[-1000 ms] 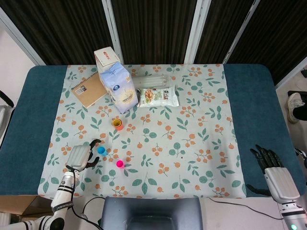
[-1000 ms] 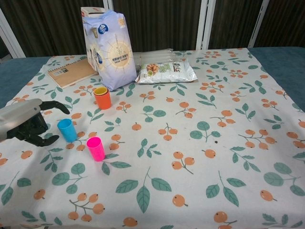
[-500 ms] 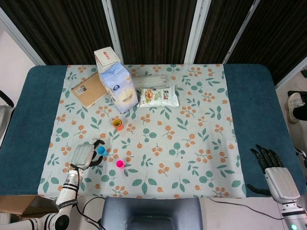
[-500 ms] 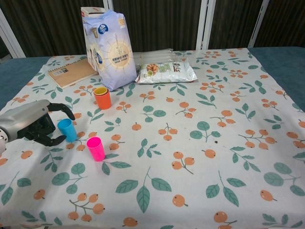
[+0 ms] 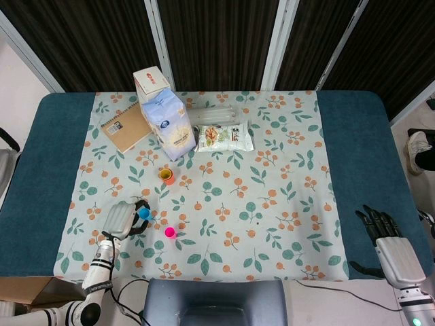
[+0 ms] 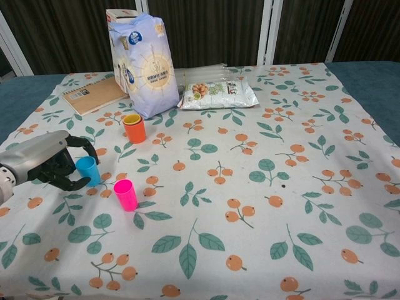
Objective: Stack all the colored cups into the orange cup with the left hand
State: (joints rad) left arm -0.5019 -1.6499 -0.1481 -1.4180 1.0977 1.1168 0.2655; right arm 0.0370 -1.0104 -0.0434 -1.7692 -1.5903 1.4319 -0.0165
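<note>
Now, here is how your table looks.
Left hand: your left hand (image 6: pixel 47 164) sits low at the near left of the flowered tablecloth (image 6: pixel 262 206), fingers curled around the blue cup (image 6: pixel 88 170); one finger arches over the far side of the cup and another hooks in on the near side. You look to be touching it, but I cannot tell whether the grip is firm.
Blue cup: upright on the cloth, mouth up, between your fingers.
Pink cup: the pink cup (image 6: pixel 125 194) stands upright just beside the blue one, on the side away from your hand and a bit nearer the table's front edge, apart from your fingers.
Orange cup: the orange cup (image 6: pixel 134 128) stands upright further back, apart from the other two, with a yellow cup's rim showing inside it.
Right hand: your right hand (image 5: pixel 384 238) shows only in the head view, at the near right over the teal table (image 5: pixel 380 156), fingers spread and holding nothing.
Back of the table: a white-and-blue bag (image 6: pixel 147 65) stands upright against a carton (image 6: pixel 119 37); a brown notebook (image 6: pixel 94 95) lies flat on its left, a snack packet (image 6: pixel 217 95) lies flat on its right, with clear plastic wrap (image 6: pixel 200 73) behind the packet.
</note>
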